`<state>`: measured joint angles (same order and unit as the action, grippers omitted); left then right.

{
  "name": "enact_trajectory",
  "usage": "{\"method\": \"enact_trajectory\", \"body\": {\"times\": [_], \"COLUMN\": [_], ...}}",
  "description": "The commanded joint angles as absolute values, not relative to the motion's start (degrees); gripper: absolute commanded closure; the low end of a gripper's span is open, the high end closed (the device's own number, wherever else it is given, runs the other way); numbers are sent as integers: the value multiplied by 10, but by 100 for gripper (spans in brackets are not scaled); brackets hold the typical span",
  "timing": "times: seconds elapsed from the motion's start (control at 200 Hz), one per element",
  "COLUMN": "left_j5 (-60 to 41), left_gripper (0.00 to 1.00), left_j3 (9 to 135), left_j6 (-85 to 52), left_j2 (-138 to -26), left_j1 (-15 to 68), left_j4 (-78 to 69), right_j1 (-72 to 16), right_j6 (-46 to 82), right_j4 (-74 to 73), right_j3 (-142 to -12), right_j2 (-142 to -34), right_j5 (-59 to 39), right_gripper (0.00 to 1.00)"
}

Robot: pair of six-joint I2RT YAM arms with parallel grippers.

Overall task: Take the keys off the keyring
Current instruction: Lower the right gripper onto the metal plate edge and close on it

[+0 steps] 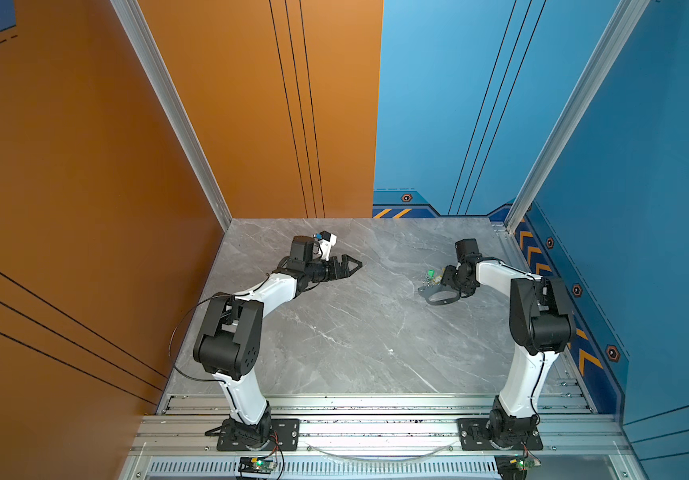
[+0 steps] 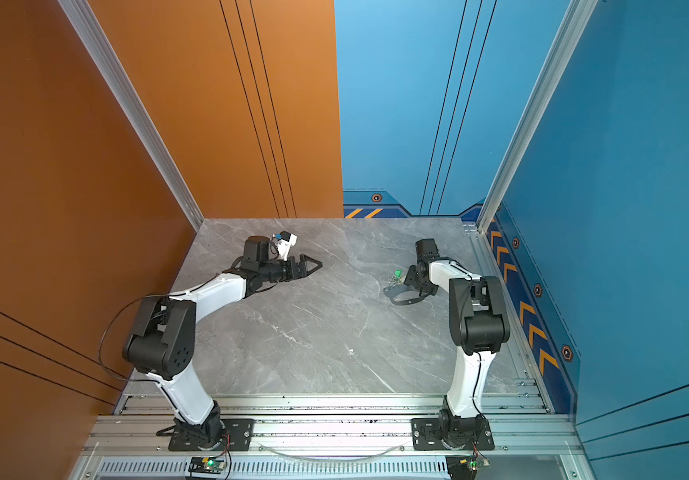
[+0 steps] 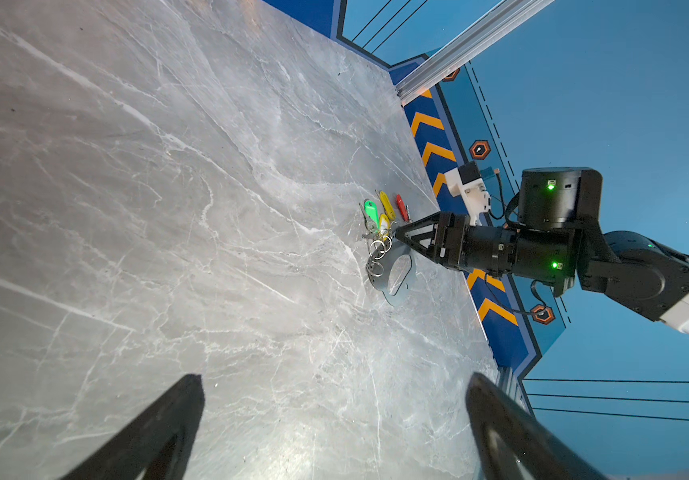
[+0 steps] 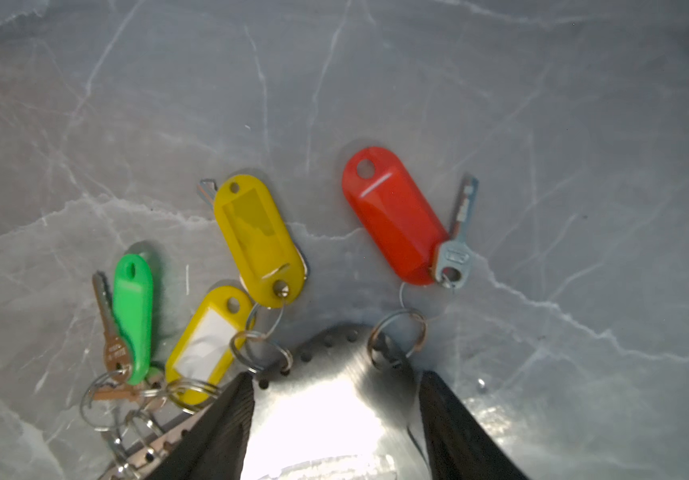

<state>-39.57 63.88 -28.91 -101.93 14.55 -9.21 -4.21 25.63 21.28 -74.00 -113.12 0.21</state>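
Observation:
The keyring is a flat metal plate lying on the table, seen in both top views. Small rings along its edge carry the keys, with a green tag, two yellow tags and a red tag. My right gripper straddles the plate's rounded end between the rings, jaws open, one finger on each side of it. In the left wrist view its tip is at the plate. My left gripper is open and empty, well to the left.
The grey marble table has an orange wall on the left and a blue wall on the right. The keyring lies right of the table's centre. An aluminium rail with both arm bases runs along the front.

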Motion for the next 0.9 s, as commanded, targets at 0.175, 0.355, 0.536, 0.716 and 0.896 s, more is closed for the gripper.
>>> {"method": "enact_trajectory", "body": {"times": [0.175,0.355,0.536,0.716,0.896], "left_j5": [-398,-398,-392,-386,-380], "left_gripper": [0,0,2,3,6], "left_j3": [644,649,650,662,694], "left_j6": [-251,-244,-233,-237,-239], "left_j2": [-1004,-1008,-1013,-1027,-1062], "left_j1": [137,140,154,179,211], "left_j4": [-41,-26,-4,6,26], "right_j1": [-70,-100,-130,-156,-172], "right_j6": [202,153,138,140,153], "right_j4": [258,295,297,293,280], "right_j3": [-784,-831,-840,-844,-843], "right_j2": [-1181,-1214,-1225,-1224,-1198], "right_j5": [-63,-84,-106,-148,-184], "right_gripper": [37,37,38,38,37]}}
